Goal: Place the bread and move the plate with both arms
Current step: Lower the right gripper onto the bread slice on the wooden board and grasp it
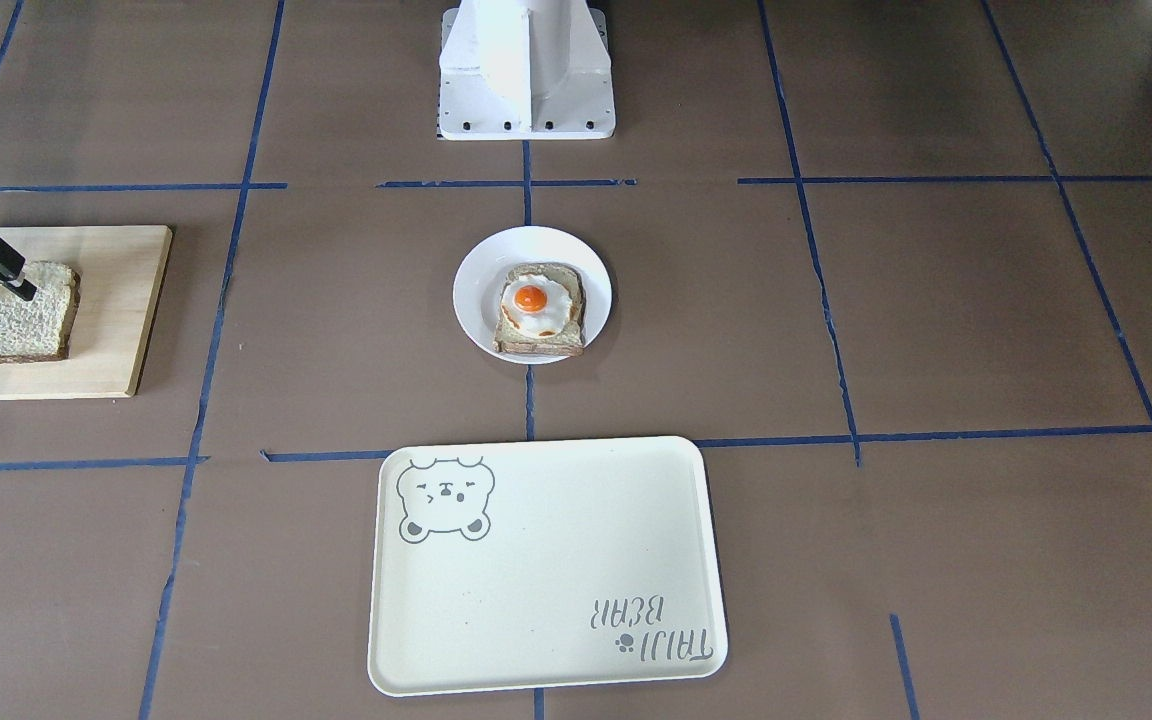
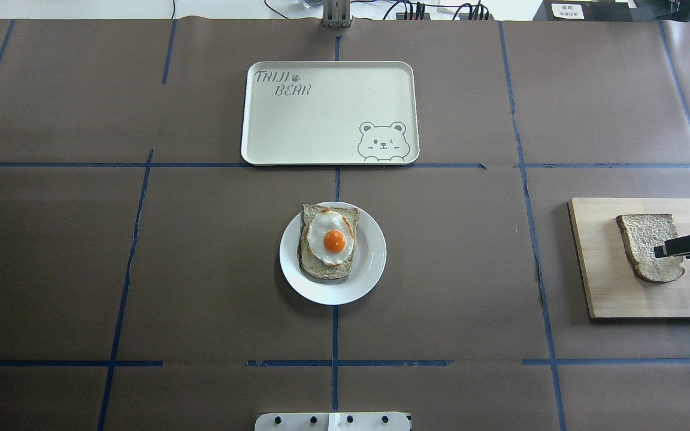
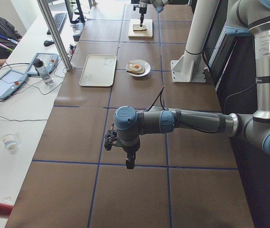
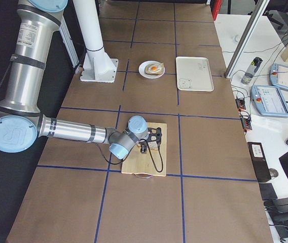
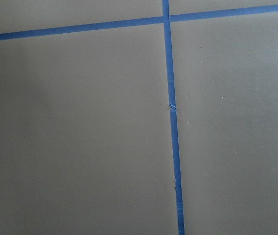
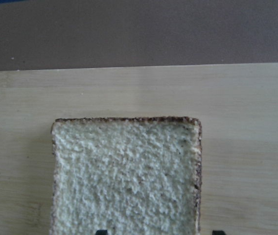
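Overhead exterior: your right jaws spread astride one edge of the bread (image 2: pixel 641 230) on the board (image 2: pixel 596 269); left jaws, cannot tell. Pinch only that edge and it may droop, slipping short of the plate (image 2: pixel 372 263).

At the table's right edge we see the right gripper (image 2: pixel 659 250) cut off; the left gripper is out of view.
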